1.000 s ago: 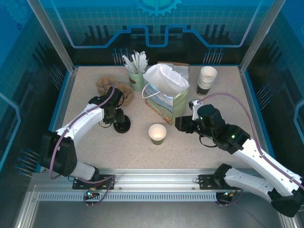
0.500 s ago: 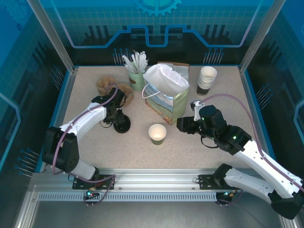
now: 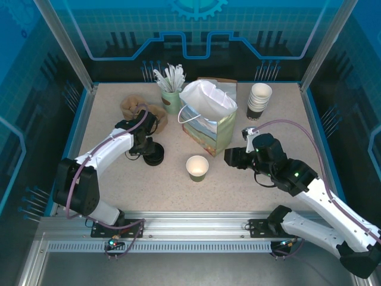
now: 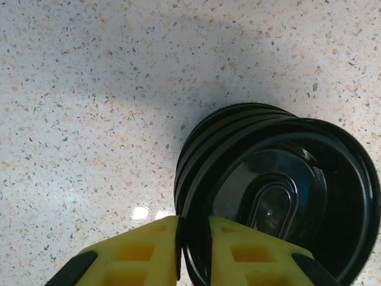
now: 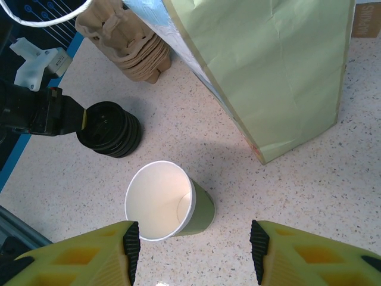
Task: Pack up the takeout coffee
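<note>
Leftmost, the left gripper has its yellow pads drawn nearly together on the rim of the top one in the stack of black lids, seemingly closing on it, though the picture's edge cuts off the contact. Right of that, the coffee cup stands upright and open-topped on the table, just before the paper bag. Further right, the right gripper hangs beside the cup, spread wide and empty.

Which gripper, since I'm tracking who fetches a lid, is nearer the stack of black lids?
Left. The left gripper is closing on the top rim of the stack of black lids; the right gripper hangs open near the lidless cup, the stack beyond it.
</note>
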